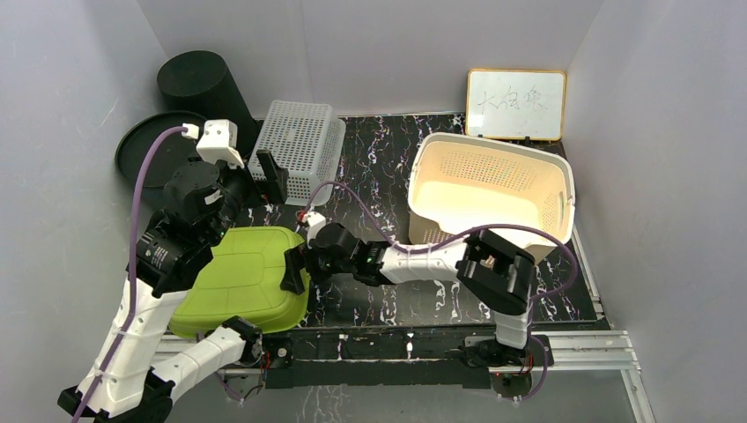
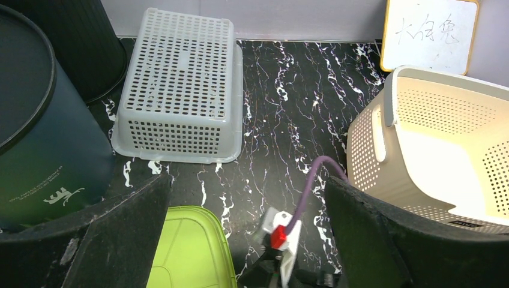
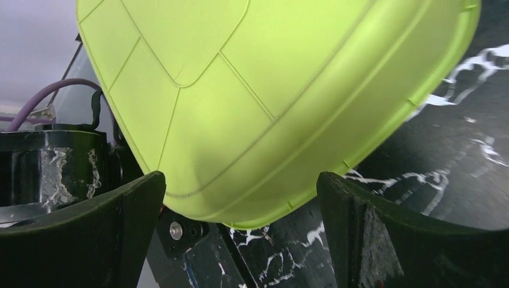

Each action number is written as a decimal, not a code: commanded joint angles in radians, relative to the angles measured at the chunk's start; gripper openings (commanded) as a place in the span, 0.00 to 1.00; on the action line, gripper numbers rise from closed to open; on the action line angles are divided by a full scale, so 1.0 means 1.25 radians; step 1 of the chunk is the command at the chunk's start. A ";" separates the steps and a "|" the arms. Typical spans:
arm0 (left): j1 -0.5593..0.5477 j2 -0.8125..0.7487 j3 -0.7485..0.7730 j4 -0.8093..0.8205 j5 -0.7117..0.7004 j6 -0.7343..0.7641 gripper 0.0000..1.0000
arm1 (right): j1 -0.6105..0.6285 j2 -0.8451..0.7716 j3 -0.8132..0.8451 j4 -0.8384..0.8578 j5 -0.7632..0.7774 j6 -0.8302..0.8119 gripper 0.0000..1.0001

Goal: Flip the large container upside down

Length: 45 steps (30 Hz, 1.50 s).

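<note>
the right claw [image 3: 240,198] is spread wide and holds nothing, its black fingers either side of a corner of the lime-green plastic tub [image 3: 240,90], which lies bottom-up right before it; whether they touch, i cannot tell. its arm stretches low, leftward. the left claw [image 2: 246,198] gapes wide above that tub. left of it, a dark cylinder [image 2: 48,150] has unreadable pale print. far right, the orange-framed whiteboard [image 2: 431,35] reads roughly "大白兔".
</note>
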 commanded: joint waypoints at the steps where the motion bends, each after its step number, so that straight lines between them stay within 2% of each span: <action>1: -0.003 -0.008 0.000 0.007 -0.007 0.005 0.98 | 0.002 -0.157 -0.035 -0.004 0.149 -0.057 0.98; 8: -0.003 -0.003 -0.001 0.012 -0.002 0.004 0.98 | -0.010 -0.316 -0.059 -0.154 0.332 -0.145 0.98; 14: -0.003 0.000 -0.002 0.021 0.008 0.003 0.98 | -0.032 -0.393 0.008 -0.356 0.601 -0.228 0.98; 18: -0.003 0.007 0.004 0.015 0.019 0.003 0.98 | -0.120 -0.396 0.095 -0.531 0.665 -0.211 0.98; 21: -0.003 -0.001 0.004 0.014 0.020 0.002 0.98 | -0.173 -0.405 0.103 -0.581 0.757 -0.231 0.95; 23: -0.003 -0.007 0.003 0.013 0.021 0.003 0.98 | -0.196 -0.404 0.101 -0.589 0.771 -0.248 0.94; 28: -0.002 -0.013 0.007 0.001 0.019 0.001 0.98 | -0.242 -0.371 0.089 -0.581 0.711 -0.274 0.85; 33: -0.004 -0.025 0.004 -0.008 0.015 -0.001 0.98 | -0.255 -0.318 0.078 -0.575 0.686 -0.282 0.80; 37: -0.003 -0.034 -0.001 -0.013 0.012 -0.004 0.98 | -0.264 -0.291 0.062 -0.565 0.692 -0.284 0.56; 45: -0.003 -0.035 -0.005 -0.015 0.010 -0.005 0.98 | -0.281 -0.298 0.013 -0.556 0.684 -0.265 0.55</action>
